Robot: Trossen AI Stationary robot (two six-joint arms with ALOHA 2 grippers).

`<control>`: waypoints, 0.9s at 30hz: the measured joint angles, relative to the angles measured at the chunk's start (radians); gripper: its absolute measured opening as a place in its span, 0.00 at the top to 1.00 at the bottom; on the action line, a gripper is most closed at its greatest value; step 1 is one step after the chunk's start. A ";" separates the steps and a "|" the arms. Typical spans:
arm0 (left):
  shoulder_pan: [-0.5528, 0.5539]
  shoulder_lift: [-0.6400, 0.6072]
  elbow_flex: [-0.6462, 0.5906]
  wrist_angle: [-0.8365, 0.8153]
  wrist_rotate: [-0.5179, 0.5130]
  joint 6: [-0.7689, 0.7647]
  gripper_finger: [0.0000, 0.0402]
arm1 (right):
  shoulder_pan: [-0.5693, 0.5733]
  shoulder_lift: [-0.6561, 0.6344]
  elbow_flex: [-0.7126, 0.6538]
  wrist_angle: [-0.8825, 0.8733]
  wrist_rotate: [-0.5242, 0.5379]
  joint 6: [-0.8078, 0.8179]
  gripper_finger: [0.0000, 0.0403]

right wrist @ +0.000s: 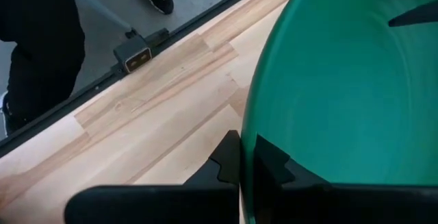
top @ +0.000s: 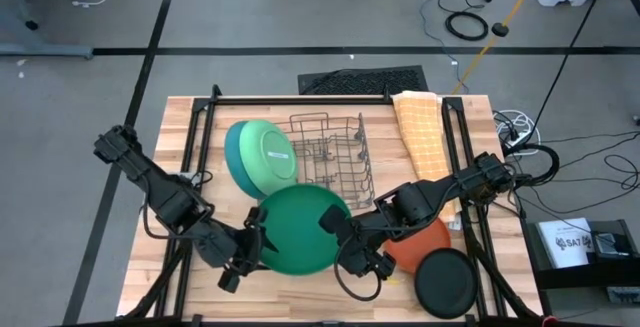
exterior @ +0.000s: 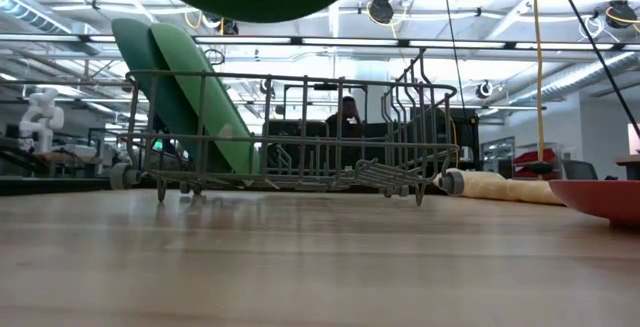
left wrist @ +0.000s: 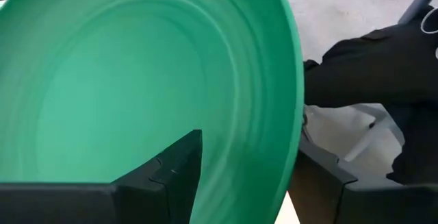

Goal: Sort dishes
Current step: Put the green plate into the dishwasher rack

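Dark green plate (top: 298,229): lifted above the table, gripped at its right rim.
Left gripper (top: 252,250): closing around its left rim.
Right gripper (top: 345,239): pinches the right rim (fingers tight).

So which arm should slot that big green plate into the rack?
Probably the left gripper: it is closing around the dark green plate on the side where the rack already holds plates. The right gripper clamps it.

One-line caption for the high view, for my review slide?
The right gripper grips, and the left closes around, opposite rims of the dark green plate in front of the wire rack.
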 joint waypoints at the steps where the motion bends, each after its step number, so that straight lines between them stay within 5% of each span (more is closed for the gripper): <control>1: 0.003 0.000 0.000 0.000 0.001 0.000 0.52 | 0.000 0.000 0.000 0.000 0.002 -0.003 1.00; 10: 0.004 0.000 0.000 -0.002 0.011 0.063 0.95 | 0.007 0.000 0.000 0.027 0.105 0.071 0.90; 18: 0.025 0.001 0.010 0.003 0.011 0.087 0.96 | 0.037 -0.012 0.000 0.050 0.336 0.050 0.71; 27: 0.089 0.000 0.087 0.025 -0.095 0.048 0.96 | 0.120 -0.145 0.000 0.080 0.795 -0.023 0.60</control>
